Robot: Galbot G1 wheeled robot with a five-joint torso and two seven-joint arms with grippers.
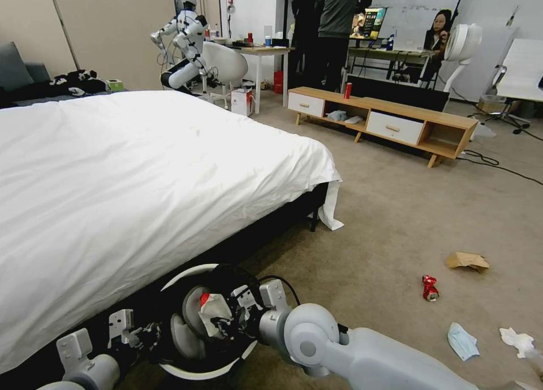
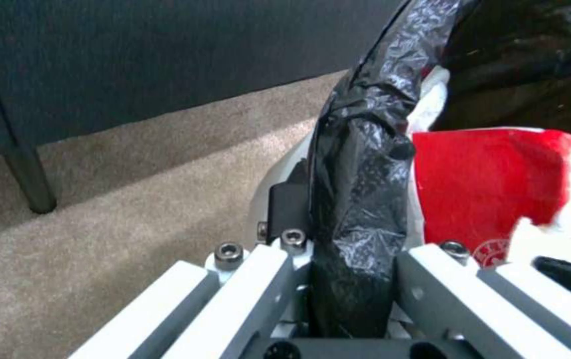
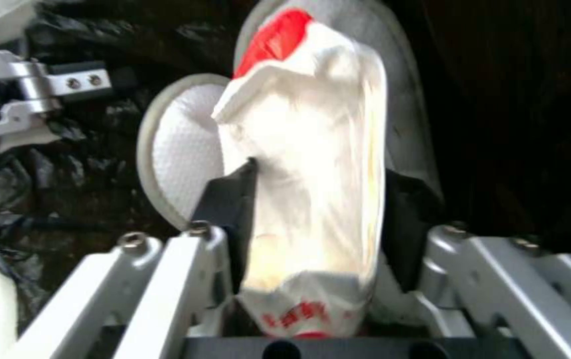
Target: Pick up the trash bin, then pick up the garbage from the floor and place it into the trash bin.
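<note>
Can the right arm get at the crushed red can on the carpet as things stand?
Probably not yet: the right end effector is releasing a red-white crumpled wrapper over the round white black-lined trash bin. The crushed red can itself lies unobstructed on open carpet.

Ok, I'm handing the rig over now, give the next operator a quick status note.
Left gripper: shut on the trash bin rim, beside the bed.
Right gripper: releasing the red-white wrapper, over the bin's bag-lined opening.
Left on the carpet: crushed red can, brown paper bag, blue face mask, white tissue.
Done: bin picked up. Left: drop the wrapper, collect the rest.
</note>
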